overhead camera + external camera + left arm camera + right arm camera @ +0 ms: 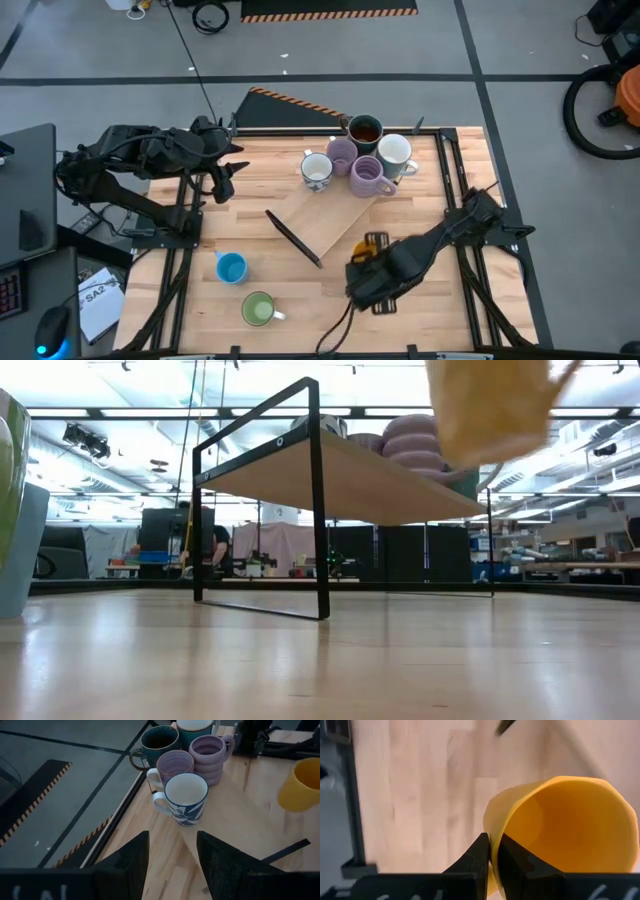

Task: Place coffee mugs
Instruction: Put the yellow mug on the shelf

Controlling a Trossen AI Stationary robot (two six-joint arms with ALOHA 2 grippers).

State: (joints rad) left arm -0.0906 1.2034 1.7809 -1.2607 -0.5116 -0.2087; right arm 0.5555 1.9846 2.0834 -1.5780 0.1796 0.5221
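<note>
A light wooden table (pixel 420 320) with dark metal rails along its sides. On it stands a low raised shelf (pixel 330 225), a wooden board on a thin black frame, set at an angle near the table's middle. Five mugs cluster on the far part of the shelf: a white mug with a blue pattern (pixel 316 170), two lilac mugs (pixel 342 152) (pixel 368 176) just beside it, a dark mug with a brown inside (pixel 364 130) at the far edge, and a teal mug with a white inside (pixel 394 151) to the right. On the table's near left stand a blue mug (pixel 231 267) and, nearer still, a green mug (pixel 258 308).
</note>
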